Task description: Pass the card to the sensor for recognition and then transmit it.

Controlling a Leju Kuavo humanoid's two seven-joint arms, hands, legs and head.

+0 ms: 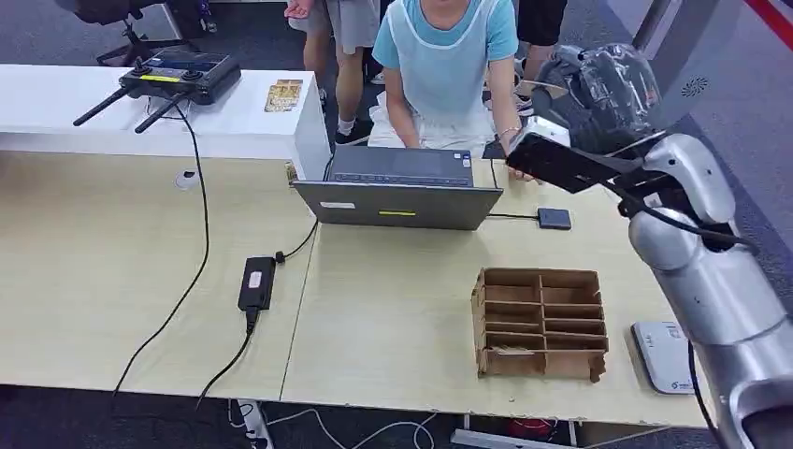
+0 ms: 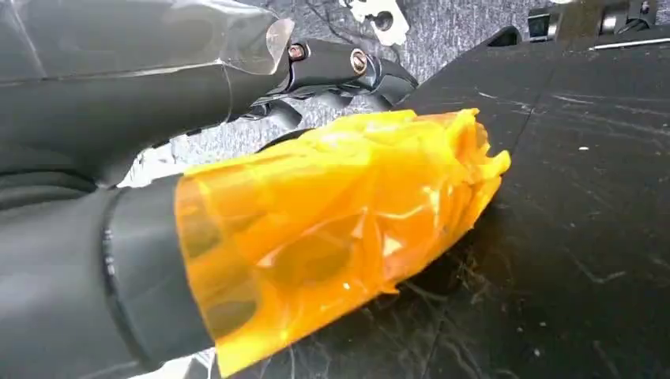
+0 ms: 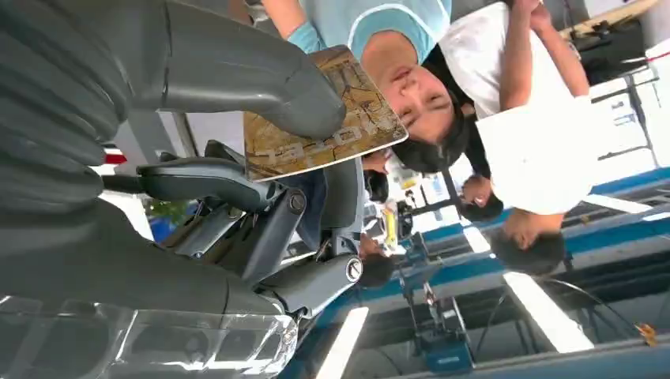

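Right wrist view: right hand (image 3: pixel 237 142) prob. pinching card (image 3: pixel 324 118).

A robotics lab or demo hall. A long pale wooden table (image 1: pixel 112 281) carries a grey open laptop (image 1: pixel 397 192) and a black power brick (image 1: pixel 256 282). A black twin-antenna remote controller (image 1: pixel 178 77) sits on a white counter (image 1: pixel 56 108), with people standing close by.

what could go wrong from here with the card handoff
The card is pinned only between the thumb and a finger of the right hand, raised high above the table, so a slip could drop it. The person sits close beyond the laptop, so a further reach might bump them.
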